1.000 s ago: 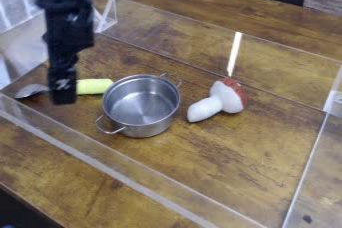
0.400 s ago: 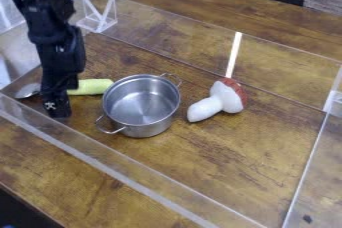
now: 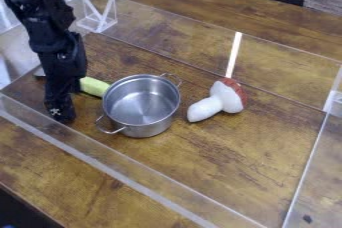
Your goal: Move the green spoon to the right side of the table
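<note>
Claw (image 3: 64, 110) over the green spoon (image 3: 94, 86)

The pot (image 3: 140, 105) is smooth, shiny metal; the spoon handle (image 3: 94, 86), smooth plastic; the worktop (image 3: 267, 162), grained brown wood with a soft sheen; its low walls (image 3: 114, 159), clear glossy plastic.

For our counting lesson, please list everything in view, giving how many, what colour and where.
Round two-handled metal pot: one, silver, centre-left of the table
Mushroom-shaped toy: one, white and red, right of the pot
Spoon with thick plastic handle: one, yellow-green, between pot and gripper
Wood-plank tabletop: one, brown, beneath everything
Low acrylic walls: several, clear, around the work area
Robot gripper: one, black, at the spoon, left
</note>
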Controlling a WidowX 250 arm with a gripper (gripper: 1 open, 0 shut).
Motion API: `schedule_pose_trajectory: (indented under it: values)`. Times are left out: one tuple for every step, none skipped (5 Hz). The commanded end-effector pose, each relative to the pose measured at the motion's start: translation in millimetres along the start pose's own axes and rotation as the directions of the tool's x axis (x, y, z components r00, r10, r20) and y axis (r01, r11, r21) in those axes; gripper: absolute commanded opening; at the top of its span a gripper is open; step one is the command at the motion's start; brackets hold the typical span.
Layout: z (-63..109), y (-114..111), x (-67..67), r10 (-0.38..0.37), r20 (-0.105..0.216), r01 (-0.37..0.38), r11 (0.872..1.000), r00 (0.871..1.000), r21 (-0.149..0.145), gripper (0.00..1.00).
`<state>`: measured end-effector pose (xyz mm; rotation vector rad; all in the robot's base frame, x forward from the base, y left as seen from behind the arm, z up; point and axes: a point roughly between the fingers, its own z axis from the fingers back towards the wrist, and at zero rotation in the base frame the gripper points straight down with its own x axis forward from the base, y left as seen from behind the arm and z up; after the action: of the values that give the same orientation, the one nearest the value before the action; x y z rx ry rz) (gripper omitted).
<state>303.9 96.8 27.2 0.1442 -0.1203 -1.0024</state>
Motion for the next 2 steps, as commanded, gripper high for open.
schedule_pose_trajectory:
  values:
    - [13.3,3.8,-2.8,0.025,0.017,-0.025,0.999,1.0,0.034,1.0]
    - [18.0,9.7,1.1,0.061,0.021,-0.061,0.998,0.998,0.034,1.0]
